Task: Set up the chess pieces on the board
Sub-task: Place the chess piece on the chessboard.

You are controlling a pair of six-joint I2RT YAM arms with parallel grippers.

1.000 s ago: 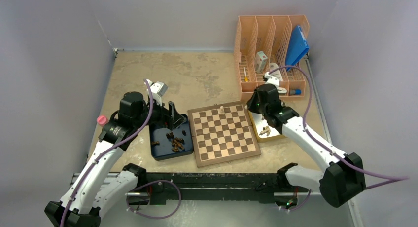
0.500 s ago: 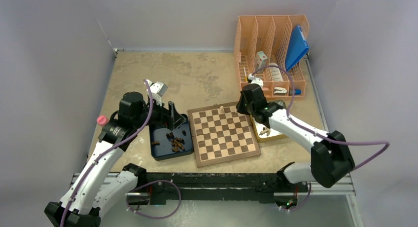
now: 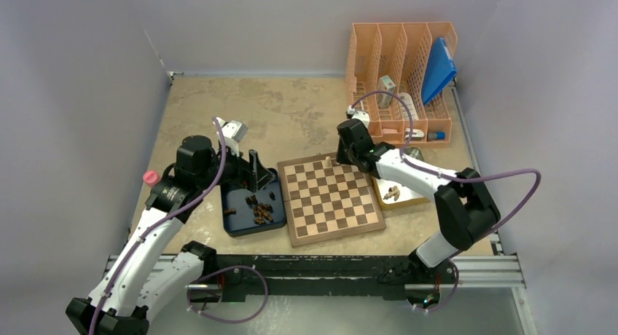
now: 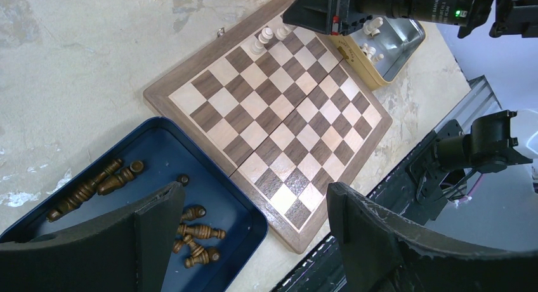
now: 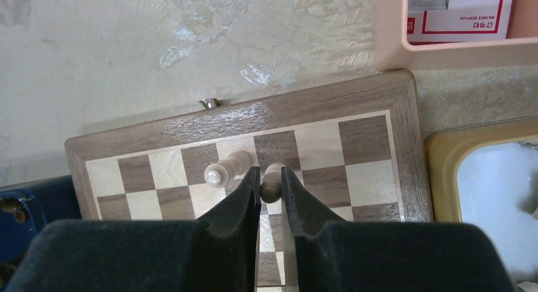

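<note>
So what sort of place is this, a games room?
Probably a robotics lab test bench: left arm and right arm bolted to a metal rail, grey screens walling in the table, and the right pincer holding a pale chess piece over the chessboard.

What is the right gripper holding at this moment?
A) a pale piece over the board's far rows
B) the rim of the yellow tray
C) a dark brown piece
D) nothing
A: the right gripper is shut on a pale piece above the far rows of the board, beside a second pale piece standing there.
</note>
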